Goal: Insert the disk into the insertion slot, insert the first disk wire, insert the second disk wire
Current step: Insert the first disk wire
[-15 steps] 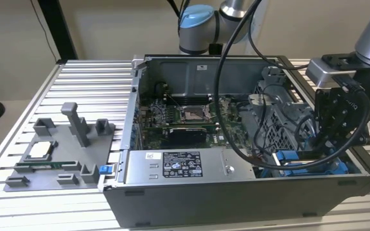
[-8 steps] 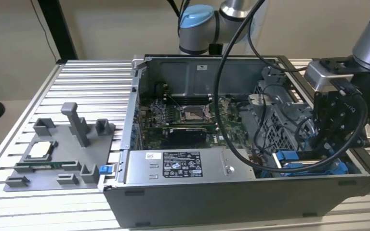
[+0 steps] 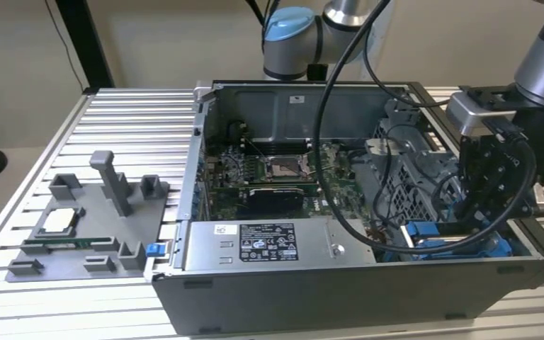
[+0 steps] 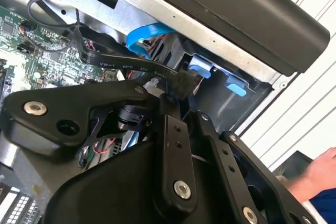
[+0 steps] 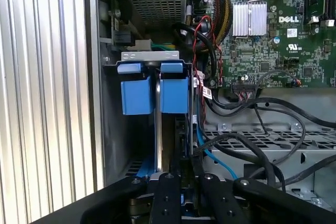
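One gripper: is being seen pressed together, by the look of it, on the end of a black flat wire in the second wrist view.
Disk: is being held in its bright blue frame, standing inside the slot at the corner of the computer case on the exterior view's right; it is being judged as seated.
Look of the disk: two blue tabs are being shown side by side, with a thin silver strip between them; its label is being hidden.
Step in hand: the flat wire is being judged as the one being brought to the disk's socket.
Doing it well: the plug is best being held square to the socket and pressed straight in, with no twist being allowed.
Hazard: a blue wire is being looped just beside the tips and is best being left untouched.
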Tool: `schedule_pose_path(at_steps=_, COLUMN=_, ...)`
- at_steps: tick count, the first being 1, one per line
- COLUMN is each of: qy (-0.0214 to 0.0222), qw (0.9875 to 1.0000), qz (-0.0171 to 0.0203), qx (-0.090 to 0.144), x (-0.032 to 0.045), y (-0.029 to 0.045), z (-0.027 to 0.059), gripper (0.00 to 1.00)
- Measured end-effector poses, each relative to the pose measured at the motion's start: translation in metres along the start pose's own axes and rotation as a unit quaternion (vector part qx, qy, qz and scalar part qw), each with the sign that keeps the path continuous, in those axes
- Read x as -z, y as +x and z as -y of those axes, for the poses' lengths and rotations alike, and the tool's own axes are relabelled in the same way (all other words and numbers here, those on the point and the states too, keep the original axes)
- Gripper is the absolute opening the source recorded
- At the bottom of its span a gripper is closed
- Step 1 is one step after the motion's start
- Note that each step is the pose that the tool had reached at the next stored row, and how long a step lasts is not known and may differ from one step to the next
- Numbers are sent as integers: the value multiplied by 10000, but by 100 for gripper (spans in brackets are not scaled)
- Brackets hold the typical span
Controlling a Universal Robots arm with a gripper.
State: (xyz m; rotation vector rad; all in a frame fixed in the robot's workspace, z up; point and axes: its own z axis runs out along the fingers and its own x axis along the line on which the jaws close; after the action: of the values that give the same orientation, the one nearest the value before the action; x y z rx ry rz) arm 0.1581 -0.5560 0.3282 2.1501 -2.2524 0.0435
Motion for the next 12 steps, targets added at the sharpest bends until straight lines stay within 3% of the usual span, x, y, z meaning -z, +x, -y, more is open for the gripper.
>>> schedule_pose_path(at_steps=8, qy=1, qw=10000, qz=-2, qx=0, x=6, y=1, z=0, gripper=0)
schedule_pose_path(at_steps=12, qy=1, qw=10000, qz=-1, qx=0, x=103, y=4, z=0, gripper=0)
